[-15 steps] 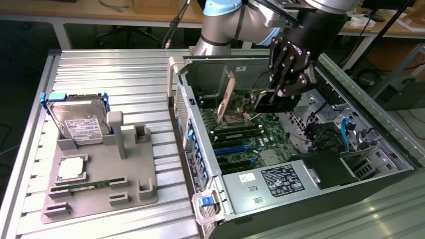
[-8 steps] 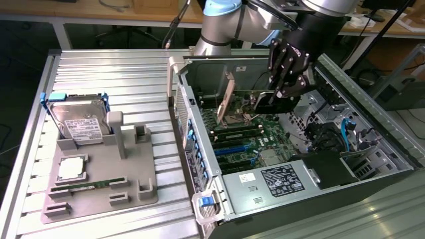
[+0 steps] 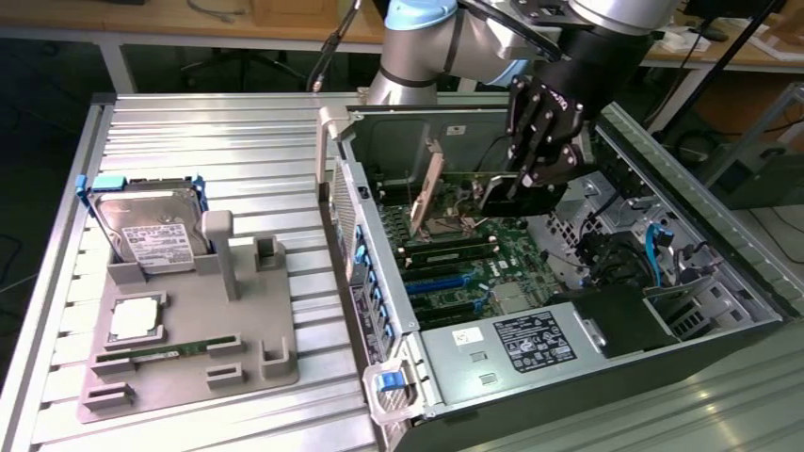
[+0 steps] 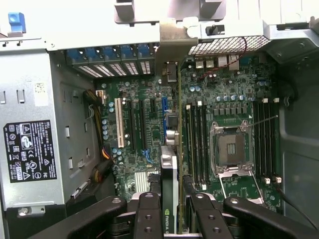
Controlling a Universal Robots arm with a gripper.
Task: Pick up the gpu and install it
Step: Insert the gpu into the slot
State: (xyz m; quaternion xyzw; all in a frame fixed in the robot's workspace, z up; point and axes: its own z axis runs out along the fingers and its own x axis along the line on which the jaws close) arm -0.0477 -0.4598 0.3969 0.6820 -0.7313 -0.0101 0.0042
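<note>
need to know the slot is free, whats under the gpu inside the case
The gpu, clamped edge-on in the gripper, stands over the motherboard beside the memory slots. The card hides the slot right below it, so its state cannot be seen.

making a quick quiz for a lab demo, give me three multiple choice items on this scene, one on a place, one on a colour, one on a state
1. Where is the gpu?
A. on the grey holder beside the case
B. inside the open computer case, held on edge above the motherboard
C. on the floor

2. What colour is the long slot standing out on the motherboard in the wrist view?
A. white
B. red
C. yellow

3. What state is the gripper in?
A. wide open, away from everything
B. fingers closed on the gpu
C. gripping the hard drive

Answers: 1 B, the card stands on edge within the case under the gripper. 2 A, one slot is plainly white among the dark ones. 3 B, the fingers clamp the card's edge either side.
</note>
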